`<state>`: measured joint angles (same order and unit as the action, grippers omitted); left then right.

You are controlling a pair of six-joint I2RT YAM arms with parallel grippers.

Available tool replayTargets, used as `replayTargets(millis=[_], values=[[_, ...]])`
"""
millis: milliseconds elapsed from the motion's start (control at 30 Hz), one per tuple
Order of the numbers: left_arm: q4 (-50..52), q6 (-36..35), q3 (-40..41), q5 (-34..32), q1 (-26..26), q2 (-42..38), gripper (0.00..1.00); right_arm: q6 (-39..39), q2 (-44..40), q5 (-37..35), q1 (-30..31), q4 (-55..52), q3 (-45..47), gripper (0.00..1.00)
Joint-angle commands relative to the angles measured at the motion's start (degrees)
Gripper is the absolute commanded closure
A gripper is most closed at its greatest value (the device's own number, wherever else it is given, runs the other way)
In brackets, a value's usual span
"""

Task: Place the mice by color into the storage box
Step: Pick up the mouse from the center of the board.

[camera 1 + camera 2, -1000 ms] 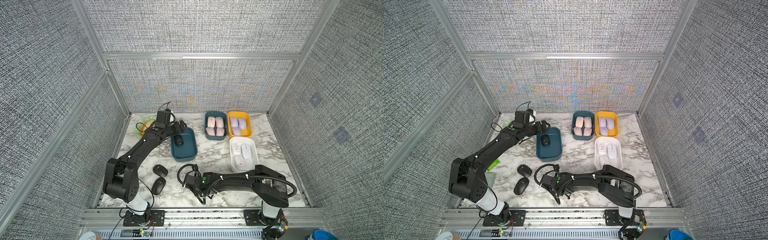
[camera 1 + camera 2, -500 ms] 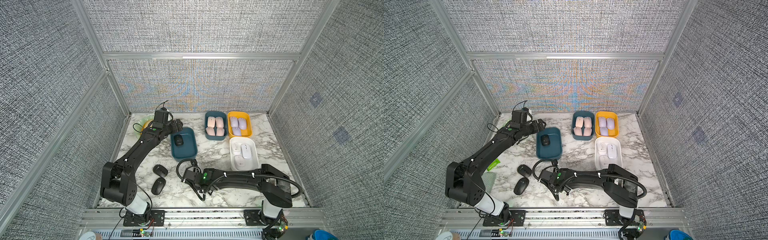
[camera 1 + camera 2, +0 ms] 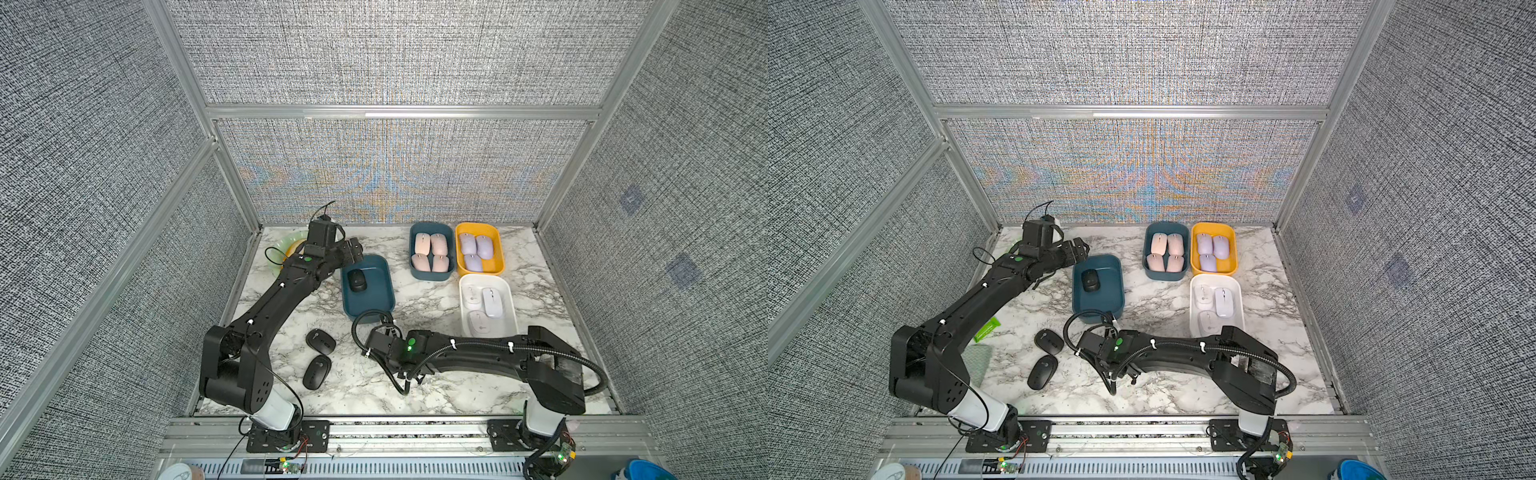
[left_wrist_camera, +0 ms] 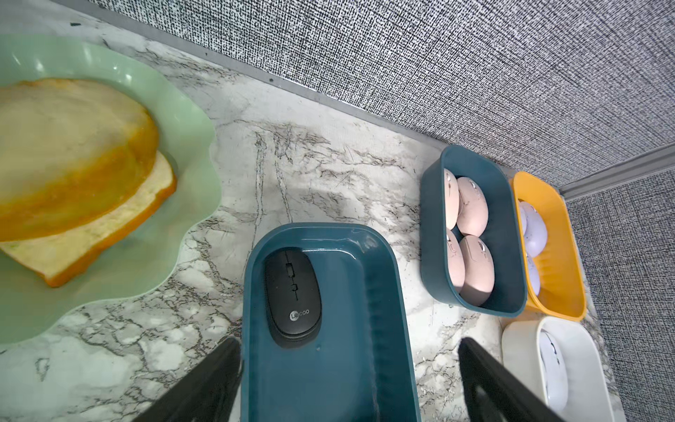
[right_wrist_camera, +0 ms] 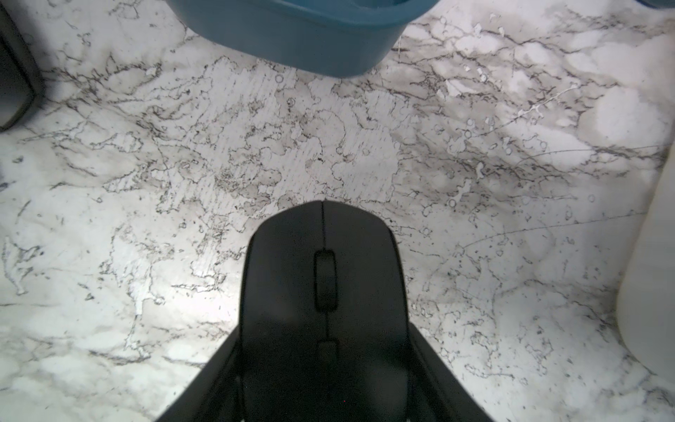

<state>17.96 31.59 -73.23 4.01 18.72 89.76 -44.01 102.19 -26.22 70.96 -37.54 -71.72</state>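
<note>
Top views, both: desk [image 3: 436, 299] has a white marble pattern with grey veins. It is boxed in on three sides by grey woven-fabric walls [image 3: 395, 50] in an aluminium frame [image 3: 399, 112], with a rail along the front edge.

Four bins sit on the desk:
- Far teal bin [image 3: 412, 249], at the back, holds four pink mice [image 3: 422, 243].
- Yellow bin [image 3: 500, 253], touching it, holds three lilac mice [image 3: 467, 243].
- White bin [image 3: 509, 299], just in front of the yellow one, holds three white mice [image 3: 491, 301].
- Near teal bin [image 3: 386, 291], apart to the left, has one binned black mouse [image 3: 357, 280] in its far-left corner.

Two loose black mice [image 3: 321, 341] lie side by side on bare desk near the front left.

Obstructions:
- The right arm [image 3: 478, 357] lies low across the front and covers the near end of the white bin.
- Its cable [image 3: 357, 324] loops over the near rim of the near teal bin.
- The left arm [image 3: 282, 299] hides most of a green plate [image 4: 182, 164] with bread [image 4: 73, 164] in the back-left corner.
- A green packet [image 3: 987, 329] shows beside that arm in a top view.

Left end effector [image 3: 352, 250]: fingers [image 4: 204, 387] spread wide with nothing gripped, hovering at the far-left end of the near teal bin.

Right end effector [image 5: 325, 365]: clamped on the held black mouse [image 5: 323, 285] over bare desk, just short of the near teal bin's near wall.
</note>
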Motion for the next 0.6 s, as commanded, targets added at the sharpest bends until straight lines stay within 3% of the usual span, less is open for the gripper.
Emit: replayTargets(millis=[0, 567], values=[[0.15, -0.31, -0.25, -1.37, -0.24, -0.49, 0.06, 0.19, -0.76, -2.12, -0.20, -1.53, -0.37, 0.41], [0.24, 0.13, -0.25, -1.74, -0.70, -0.63, 0.06, 1.88, -2.27, -3.76, -1.48, -1.53, -1.23, 0.41]])
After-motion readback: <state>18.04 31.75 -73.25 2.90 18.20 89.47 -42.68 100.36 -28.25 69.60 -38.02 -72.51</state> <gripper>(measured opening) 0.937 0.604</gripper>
